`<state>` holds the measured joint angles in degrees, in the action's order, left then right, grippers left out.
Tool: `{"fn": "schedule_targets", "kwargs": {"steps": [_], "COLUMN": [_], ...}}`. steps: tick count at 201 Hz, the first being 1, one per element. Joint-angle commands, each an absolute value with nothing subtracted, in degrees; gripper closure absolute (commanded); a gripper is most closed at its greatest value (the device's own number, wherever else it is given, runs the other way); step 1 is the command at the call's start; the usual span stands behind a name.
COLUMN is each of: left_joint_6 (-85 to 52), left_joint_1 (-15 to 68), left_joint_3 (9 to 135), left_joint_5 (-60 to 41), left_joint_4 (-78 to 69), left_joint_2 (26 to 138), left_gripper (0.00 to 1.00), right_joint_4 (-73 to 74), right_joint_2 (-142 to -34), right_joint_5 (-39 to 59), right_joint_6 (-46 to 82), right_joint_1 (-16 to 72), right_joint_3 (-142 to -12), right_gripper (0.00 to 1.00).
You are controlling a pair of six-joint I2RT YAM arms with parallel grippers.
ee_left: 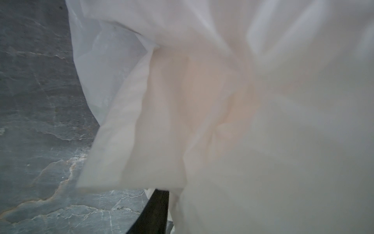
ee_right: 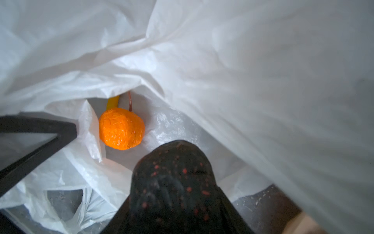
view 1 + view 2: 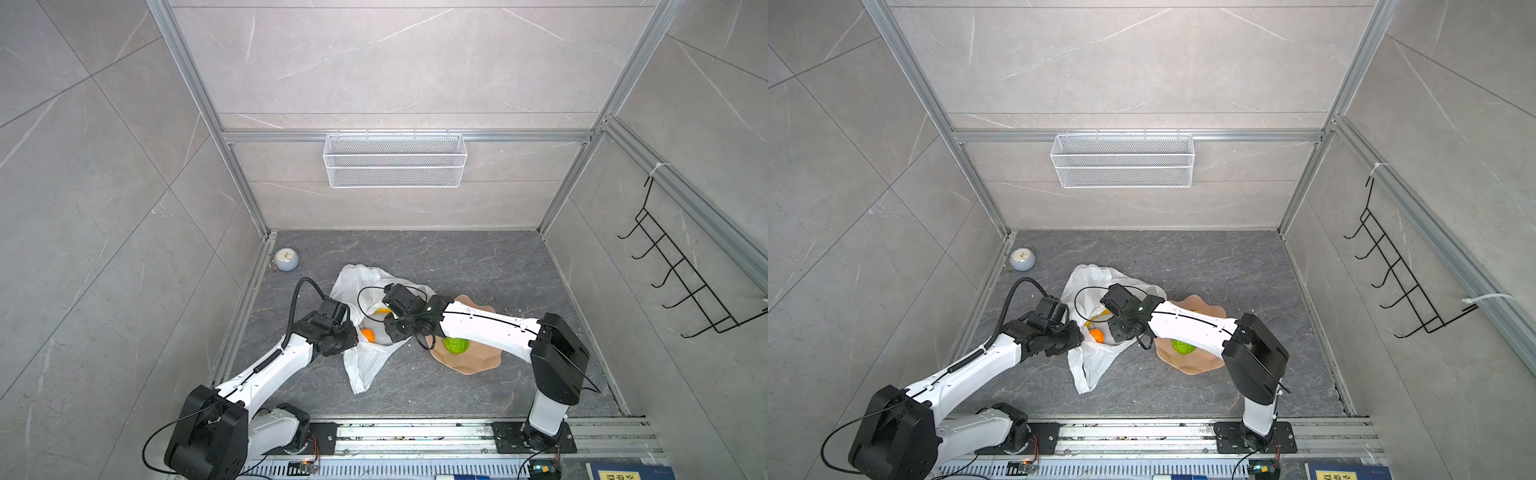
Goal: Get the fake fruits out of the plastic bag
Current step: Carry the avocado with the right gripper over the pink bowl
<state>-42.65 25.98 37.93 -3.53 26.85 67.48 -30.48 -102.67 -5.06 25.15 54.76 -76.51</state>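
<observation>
The white plastic bag (image 3: 365,365) (image 3: 1092,365) lies crumpled mid-floor with its mouth open. Inside it I see an orange (image 3: 368,335) (image 2: 121,128) and the tip of a yellow banana (image 3: 382,311) (image 2: 113,102). My left gripper (image 3: 351,332) (image 1: 182,212) is at the bag's left edge, shut on its plastic, which covers most of the left wrist view. My right gripper (image 3: 388,328) (image 2: 174,202) reaches into the bag's mouth, shut on a dark oval fruit (image 2: 172,162) with red speckles. A bumpy green fruit (image 3: 456,345) (image 3: 1183,346) rests on the pink plate (image 3: 478,361).
A small round clock (image 3: 286,258) sits in the far left corner of the floor. A white wire mesh basket (image 3: 395,160) hangs on the back wall, and a black hook rack (image 3: 681,270) on the right wall. Aluminium frame rails border the floor.
</observation>
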Motion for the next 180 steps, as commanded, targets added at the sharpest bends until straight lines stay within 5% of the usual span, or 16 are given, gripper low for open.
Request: {"fn": "schedule_targets", "kwargs": {"steps": [1, 54, 116, 180], "left_joint_6": [-41.76, -42.69, -42.01, -41.70], "left_joint_1": [25.70, 25.70, 25.75, 25.75], "left_joint_3": [40.41, 39.52, 39.17, 39.74], "left_joint_5": [-2.99, -2.53, -2.84, -2.99], "left_joint_4": [27.89, 27.29, 27.49, 28.11], "left_joint_2": [67.57, 66.35, 65.77, 66.36], "left_gripper": [0.66, 0.66, 0.66, 0.66], "right_joint_4": [-29.72, -35.50, -46.56, -48.61], "right_joint_2": [-97.48, -83.49, -66.21, -63.96], "right_joint_5": [-3.18, -4.92, -6.53, -9.82], "right_joint_6": [27.53, 33.19, 36.81, 41.27], "right_joint_1": [55.28, 53.52, 38.21, 28.40], "right_joint_3": [-73.58, -65.48, -52.06, -46.04], "right_gripper": [0.54, 0.54, 0.55, 0.55]}}
